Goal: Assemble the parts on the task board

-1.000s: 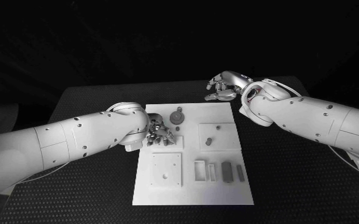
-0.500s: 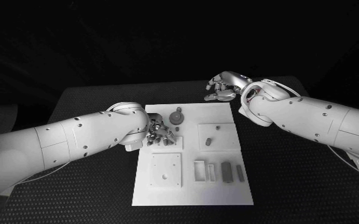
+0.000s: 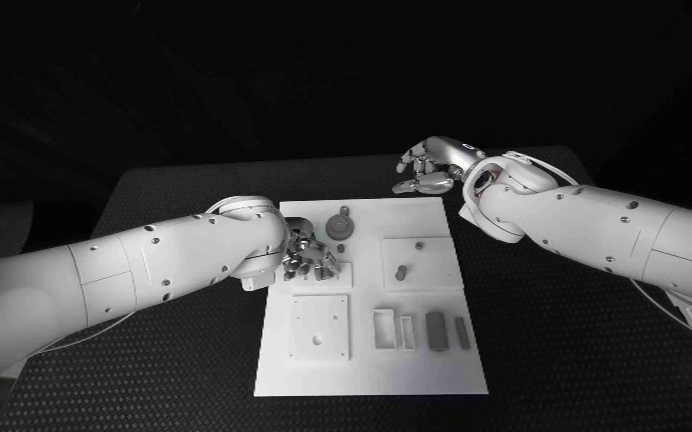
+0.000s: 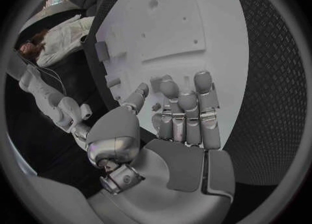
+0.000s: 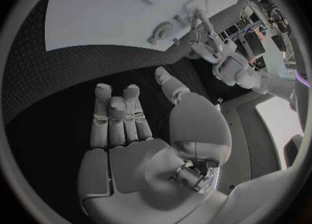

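The white task board (image 3: 372,372) lies in the middle of the black table. My left hand (image 3: 306,255) hangs over its left side, fingers pointing down at a small raised plate. In the left wrist view a small dark part (image 4: 156,107) sits between the thumb and the fingers (image 4: 189,109); whether it is pinched I cannot tell. A round grey disc part (image 3: 340,224) lies just beyond that hand. My right hand (image 3: 430,168) hovers past the board's far right corner, fingers apart, palm (image 5: 130,161) bare.
A raised square plate (image 3: 423,262) carries a short peg (image 3: 402,273). Another square plate (image 3: 320,327) lies at the near left. A frame (image 3: 385,329) and grey bars (image 3: 436,332) line the near right. Black table (image 3: 577,352) surrounds the board.
The left hand's fingers have shifted very slightly over the board. The right hand has stayed where it was.
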Robot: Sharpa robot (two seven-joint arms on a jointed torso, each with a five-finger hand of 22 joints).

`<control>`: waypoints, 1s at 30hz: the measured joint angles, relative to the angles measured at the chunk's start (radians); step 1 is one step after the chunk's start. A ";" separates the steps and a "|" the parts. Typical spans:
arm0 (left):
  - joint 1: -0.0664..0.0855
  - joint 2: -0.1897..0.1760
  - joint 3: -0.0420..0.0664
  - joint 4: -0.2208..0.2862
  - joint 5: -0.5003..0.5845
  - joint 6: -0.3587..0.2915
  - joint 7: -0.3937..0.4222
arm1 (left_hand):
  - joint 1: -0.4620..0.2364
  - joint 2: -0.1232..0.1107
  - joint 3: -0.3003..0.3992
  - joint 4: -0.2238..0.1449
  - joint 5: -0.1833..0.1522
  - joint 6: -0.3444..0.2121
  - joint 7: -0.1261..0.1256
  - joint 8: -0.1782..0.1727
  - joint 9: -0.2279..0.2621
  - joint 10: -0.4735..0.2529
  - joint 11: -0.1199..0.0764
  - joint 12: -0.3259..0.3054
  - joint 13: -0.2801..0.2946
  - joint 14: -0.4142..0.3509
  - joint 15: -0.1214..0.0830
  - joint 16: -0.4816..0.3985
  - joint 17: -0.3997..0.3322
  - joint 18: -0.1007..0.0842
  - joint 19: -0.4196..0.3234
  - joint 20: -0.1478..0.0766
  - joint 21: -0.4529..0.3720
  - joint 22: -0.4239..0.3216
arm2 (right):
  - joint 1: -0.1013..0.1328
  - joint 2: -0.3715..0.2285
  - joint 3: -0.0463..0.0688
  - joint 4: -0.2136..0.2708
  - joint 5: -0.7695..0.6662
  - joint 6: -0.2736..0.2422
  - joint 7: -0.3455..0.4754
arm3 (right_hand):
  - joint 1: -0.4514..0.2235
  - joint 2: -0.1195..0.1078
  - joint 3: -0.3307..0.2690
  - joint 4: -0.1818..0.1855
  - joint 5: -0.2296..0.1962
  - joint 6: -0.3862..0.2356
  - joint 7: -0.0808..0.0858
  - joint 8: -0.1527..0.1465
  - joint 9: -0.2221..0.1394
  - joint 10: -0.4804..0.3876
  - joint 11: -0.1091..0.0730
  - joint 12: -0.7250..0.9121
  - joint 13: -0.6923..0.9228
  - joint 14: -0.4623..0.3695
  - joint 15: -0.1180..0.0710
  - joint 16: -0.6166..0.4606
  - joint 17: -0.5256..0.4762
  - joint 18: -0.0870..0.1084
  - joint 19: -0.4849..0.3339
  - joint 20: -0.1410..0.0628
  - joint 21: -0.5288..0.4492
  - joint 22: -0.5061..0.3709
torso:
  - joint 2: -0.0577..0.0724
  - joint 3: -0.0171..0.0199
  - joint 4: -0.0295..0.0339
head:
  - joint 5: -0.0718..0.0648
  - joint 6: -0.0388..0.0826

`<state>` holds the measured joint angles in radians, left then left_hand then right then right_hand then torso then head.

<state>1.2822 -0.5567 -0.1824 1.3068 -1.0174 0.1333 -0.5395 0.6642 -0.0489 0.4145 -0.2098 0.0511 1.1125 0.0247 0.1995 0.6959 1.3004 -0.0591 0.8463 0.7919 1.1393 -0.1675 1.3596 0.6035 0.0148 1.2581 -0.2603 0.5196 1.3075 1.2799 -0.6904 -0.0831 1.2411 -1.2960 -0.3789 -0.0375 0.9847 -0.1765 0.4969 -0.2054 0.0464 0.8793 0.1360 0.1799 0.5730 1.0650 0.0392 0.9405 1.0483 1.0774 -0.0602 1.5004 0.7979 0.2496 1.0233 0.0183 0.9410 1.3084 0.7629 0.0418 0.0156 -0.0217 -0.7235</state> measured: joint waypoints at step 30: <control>0.001 0.004 0.002 -0.002 0.001 0.005 -0.003 | 0.110 0.081 0.073 -0.060 -0.005 0.000 0.000 -0.004 -0.009 0.000 0.000 0.012 0.002 -0.005 0.006 0.015 -0.012 0.004 -0.005 0.005 0.016 0.000 | 0.000 0.000 0.000 0.001 0.001 0.006 0.000 | 0.000 0.000 0.000 0.000 0.000 -0.002 -0.002 0.000 0.000 0.000 0.000 0.000 -0.002 0.000 0.000 0.000 0.000 0.000 0.000 0.000 0.000 0.000 | 0.000 -0.0007 0.0013 | -0.005 -0.003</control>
<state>1.2827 -0.5524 -0.1803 1.3045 -1.0161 0.1386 -0.5422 0.7741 0.0321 0.4874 -0.2694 0.0466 1.1125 0.0248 0.1957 0.6868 1.3002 -0.0588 0.8588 0.7944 1.1346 -0.1620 1.3745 0.5917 0.0184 1.2527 -0.2549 0.5353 1.3073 1.2799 -0.6901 -0.0831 1.2424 -1.2950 -0.3730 -0.0372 0.9848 -0.1765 0.4969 -0.2054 0.0463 0.8775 0.1342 0.1799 0.5731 1.0649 0.0392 0.9405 1.0467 1.0774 -0.0601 1.5004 0.7980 0.2497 1.0232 0.0184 0.9410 1.3084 0.7629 0.0411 0.0170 -0.0264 -0.7263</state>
